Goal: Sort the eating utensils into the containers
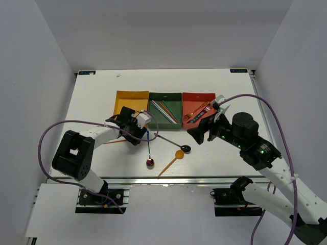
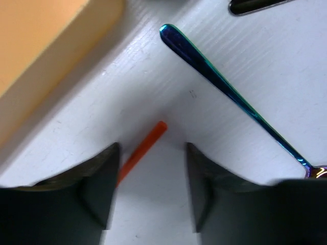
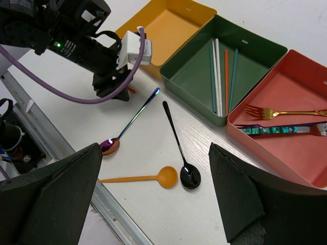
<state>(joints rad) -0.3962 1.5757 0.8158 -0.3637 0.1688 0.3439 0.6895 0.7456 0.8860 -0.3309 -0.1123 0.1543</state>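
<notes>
**No legible text in any view**

Two small dark stickers [image 1: 87,72], [image 1: 238,70] on the table's [image 1: 92,153] far corners, well beyond the right gripper [image 3: 153,153]. Print too small to read. Pale tag [image 3: 244,42] on the green tray's [image 3: 194,76] far wall, ahead of that gripper; possibly a label, no characters resolve.

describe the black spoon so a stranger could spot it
Find the dark green tray, middle of three. On the table in front of it lie three spoons. The black spoon is the only black one, its bowl next to the orange spoon.
</notes>
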